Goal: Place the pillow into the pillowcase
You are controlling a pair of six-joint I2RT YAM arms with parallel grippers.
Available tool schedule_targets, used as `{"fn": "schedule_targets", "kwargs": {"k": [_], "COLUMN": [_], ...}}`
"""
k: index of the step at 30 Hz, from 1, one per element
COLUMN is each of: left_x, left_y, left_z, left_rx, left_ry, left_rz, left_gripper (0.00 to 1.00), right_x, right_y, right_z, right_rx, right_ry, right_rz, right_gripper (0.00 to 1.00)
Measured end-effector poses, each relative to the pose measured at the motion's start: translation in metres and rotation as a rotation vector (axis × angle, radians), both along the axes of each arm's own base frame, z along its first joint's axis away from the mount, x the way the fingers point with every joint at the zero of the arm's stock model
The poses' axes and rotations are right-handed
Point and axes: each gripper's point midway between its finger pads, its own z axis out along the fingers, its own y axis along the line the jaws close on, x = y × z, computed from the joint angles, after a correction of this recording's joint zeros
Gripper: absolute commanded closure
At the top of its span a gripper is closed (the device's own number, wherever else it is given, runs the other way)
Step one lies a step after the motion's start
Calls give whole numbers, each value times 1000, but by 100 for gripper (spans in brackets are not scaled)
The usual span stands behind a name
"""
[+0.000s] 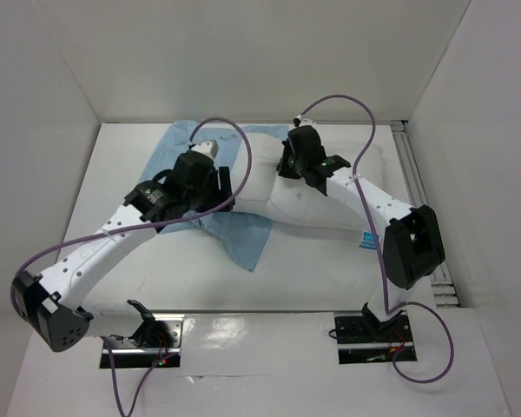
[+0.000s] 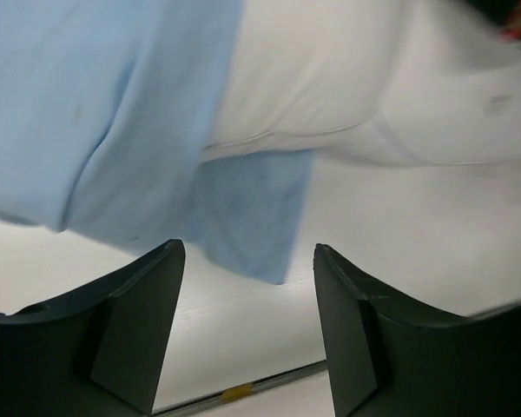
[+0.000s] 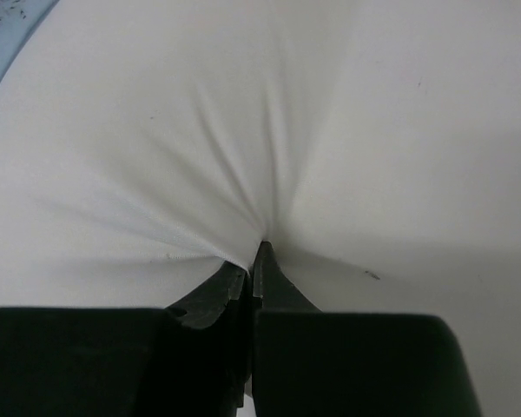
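The white pillow (image 1: 269, 195) lies at the table's middle and right, with its blue-and-white label (image 1: 367, 241) at the near right edge. The pale blue pillowcase (image 1: 246, 236) lies wrinkled at the left, partly under the pillow's left end and under my left arm. My right gripper (image 1: 289, 167) is shut on a pinch of pillow fabric (image 3: 269, 156), which puckers at the gripper's tips (image 3: 256, 256). My left gripper (image 1: 223, 187) is open and empty (image 2: 248, 250), above the table beside the pillowcase (image 2: 95, 113) and the pillow's edge (image 2: 330, 87).
White enclosure walls stand at the back (image 1: 260, 61) and at both sides. A metal rail (image 1: 414, 174) runs along the table's right edge. Purple cables (image 1: 234, 130) loop over both arms. The table's near edge shows in the left wrist view (image 2: 234, 391).
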Motion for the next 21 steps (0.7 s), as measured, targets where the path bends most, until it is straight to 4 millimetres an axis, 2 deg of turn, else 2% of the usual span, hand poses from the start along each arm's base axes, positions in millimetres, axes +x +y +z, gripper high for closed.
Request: {"fn": "schedule_targets", "kwargs": {"k": [3, 5, 9, 11, 12, 16, 17, 19, 21], "left_x": [0, -1, 3, 6, 8, 14, 15, 19, 25], "left_y": [20, 30, 47, 54, 57, 62, 63, 60, 50], "left_z": [-44, -63, -83, -91, -94, -104, -103, -95, -77], "left_rx": [157, 229, 338, 384, 404, 457, 466, 463, 422], "left_ry": [66, 95, 117, 124, 126, 140, 141, 130, 113], "left_rz": [84, 125, 216, 257, 271, 317, 323, 324, 292], "left_gripper": [26, 26, 30, 35, 39, 92, 100, 100, 100], "right_x": [-1, -2, -2, -2, -2, -2, -2, -1, 0], "right_y": [1, 1, 2, 2, 2, 3, 3, 3, 2], "right_z": [0, 0, 3, 3, 4, 7, 7, 8, 10], "right_rx": [0, 1, 3, 3, 3, 5, 4, 4, 3], "right_ry": [5, 8, 7, 9, 10, 7, 7, 6, 3], "right_rz": [5, 8, 11, 12, 13, 16, 17, 17, 13], "right_gripper": [100, 100, 100, 100, 100, 100, 100, 100, 100]}}
